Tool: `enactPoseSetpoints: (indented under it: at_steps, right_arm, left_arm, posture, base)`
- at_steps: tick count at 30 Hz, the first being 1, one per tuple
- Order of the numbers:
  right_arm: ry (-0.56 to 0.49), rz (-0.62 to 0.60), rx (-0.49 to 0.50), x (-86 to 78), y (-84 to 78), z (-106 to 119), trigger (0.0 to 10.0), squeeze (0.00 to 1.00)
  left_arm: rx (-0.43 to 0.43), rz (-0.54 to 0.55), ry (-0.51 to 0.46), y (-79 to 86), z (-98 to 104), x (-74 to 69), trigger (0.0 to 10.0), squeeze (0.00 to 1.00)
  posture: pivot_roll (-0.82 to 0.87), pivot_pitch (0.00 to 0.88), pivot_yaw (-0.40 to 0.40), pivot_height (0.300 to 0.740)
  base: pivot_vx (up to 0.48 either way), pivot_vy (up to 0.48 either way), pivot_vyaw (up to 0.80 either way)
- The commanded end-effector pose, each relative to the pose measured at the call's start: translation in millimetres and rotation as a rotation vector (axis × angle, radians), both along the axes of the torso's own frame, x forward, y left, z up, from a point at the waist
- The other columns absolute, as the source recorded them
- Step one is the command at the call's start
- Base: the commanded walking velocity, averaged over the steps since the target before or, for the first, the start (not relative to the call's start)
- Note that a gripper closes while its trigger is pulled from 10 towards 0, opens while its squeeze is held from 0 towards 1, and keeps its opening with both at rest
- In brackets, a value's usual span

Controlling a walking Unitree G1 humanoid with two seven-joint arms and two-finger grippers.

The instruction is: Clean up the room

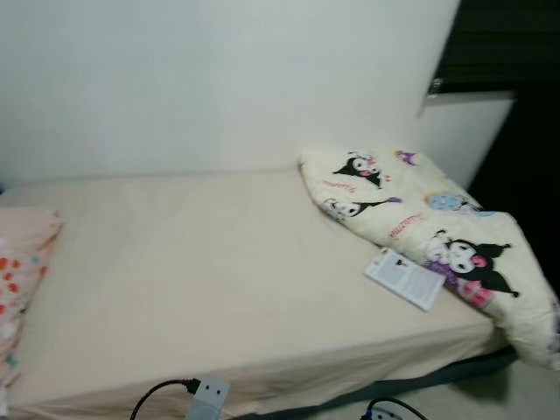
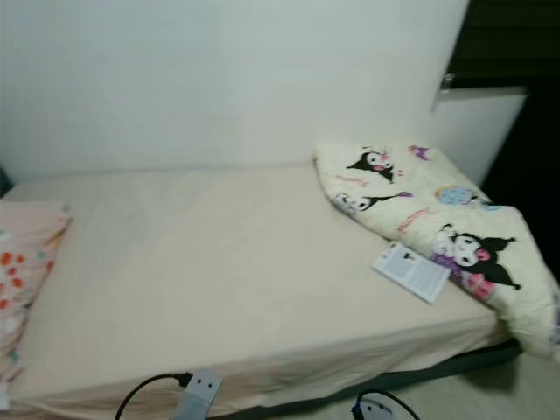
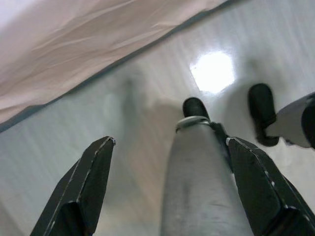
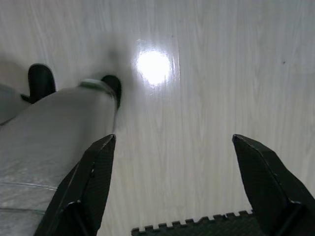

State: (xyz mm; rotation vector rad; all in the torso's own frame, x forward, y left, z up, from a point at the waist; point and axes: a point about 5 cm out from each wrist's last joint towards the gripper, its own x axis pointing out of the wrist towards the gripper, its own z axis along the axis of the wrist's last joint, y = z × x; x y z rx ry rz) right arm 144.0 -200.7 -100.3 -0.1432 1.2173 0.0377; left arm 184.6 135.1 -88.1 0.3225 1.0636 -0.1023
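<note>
**Q:** Grippers first: what are the two doing?

**A:** Both hang idle at the robot's sides, pointing down at the floor. The left gripper has its two black fingers spread wide with nothing between them, above pale glossy floorboards and a person's leg in grey trousers. The right gripper is the same: fingers apart, empty, over the shiny wood-look floor, with the toothed edge of a dark foam mat at the frame's edge.

**Q:** And what needs tidying?

**A:** The bed fills the head views, set against a plain white wall. Its cream sheet lies smooth and flat. A soft, puffy quilt printed with black-and-white cartoon characters is bunched at the robot's right end, spilling over the mattress corner, likely just thrown aside. A thin white booklet or leaflet lies flat on the sheet, touching the quilt's edge. A pink floral pillow sits at the left end.

**Q:** Anything nearer?

**A:** The robot's own grey left wrist camera with a black cable shows in front of the bed's near edge.

**Q:** Likely first step?

**A:** I'd judge the booklet or quilt; nothing is in reach yet.
</note>
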Motion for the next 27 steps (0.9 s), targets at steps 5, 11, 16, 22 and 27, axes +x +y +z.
enactPoseSetpoints:
  at_steps: [5, 11, 16, 22, 27]
  right_arm:
    - [0.001, -0.004, 0.027, -3.6, -5.7, -0.1, 10.0, 0.00]
    - [0.004, -0.001, 0.026, -7.6, -5.6, -1.4, 10.0, 0.00]
    - [-0.009, -0.042, 0.042, -7.3, 0.4, -2.4, 10.0, 0.00]
    - [-0.019, -0.044, 0.035, -3.1, -3.0, -0.4, 10.0, 0.00]
    - [-0.022, -0.033, 0.031, -0.8, -6.2, 1.0, 10.0, 0.00]
  left_arm:
    - [-0.017, 0.041, -0.026, -0.7, 0.8, 1.2, 10.0, 0.00]
    - [-0.042, 0.060, -0.058, -2.3, 2.1, 3.4, 10.0, 0.00]
    - [-0.018, 0.095, -0.168, 39.7, 13.0, 19.2, 10.0, 0.00]
    - [-0.015, 0.109, -0.225, 58.7, 21.4, 28.7, 10.0, 0.00]
    - [-0.014, 0.110, -0.231, 59.7, 22.2, 29.7, 10.0, 0.00]
  posture:
    - [-0.05, 0.000, -0.072, 0.740]
    - [-0.05, 0.000, -0.073, 0.740]
    - [-0.06, 0.000, -0.066, 0.740]
    - [-0.06, 0.000, -0.065, 0.740]
    - [-0.06, 0.000, -0.064, 0.740]
  base:
    - [0.000, -0.480, 0.16]
    - [0.000, -0.480, 0.79]
    - [0.000, -0.480, 0.16]
    - [0.000, -0.480, 0.00]
    - [0.000, -0.480, 0.00]
